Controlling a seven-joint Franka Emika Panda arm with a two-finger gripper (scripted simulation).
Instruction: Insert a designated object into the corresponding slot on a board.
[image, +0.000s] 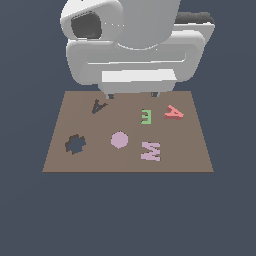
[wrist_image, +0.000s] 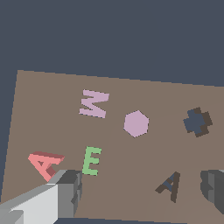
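Progress looks to be nil so far, judging from how things lie: the salmon-red A block (image: 173, 113) rests flat on the board (image: 65, 112), near the edge on the exterior view's right and just beside the green E block (image: 145, 116), while the A-shaped slot (image: 98, 106) stands empty, well apart on the exterior view's left. The fingers (wrist_image: 144, 192) are spread wide with nothing between them; in the wrist view one finger (wrist_image: 70, 192) sits close to the A block and the E, the other finger (wrist_image: 214, 190) near the slot, so the opening spans bare board, not the block. The arm hangs above the far edge of the board, its body hiding that edge in the exterior view. Also on the board are a pink M block (image: 150, 151), a pink hexagon piece (image: 119, 140) and a jagged flower-shaped hole (image: 75, 144). Everything remains to be done, I judge: reaching the A block, gripping it, carrying it across, turning it to match the cutout and pressing it in
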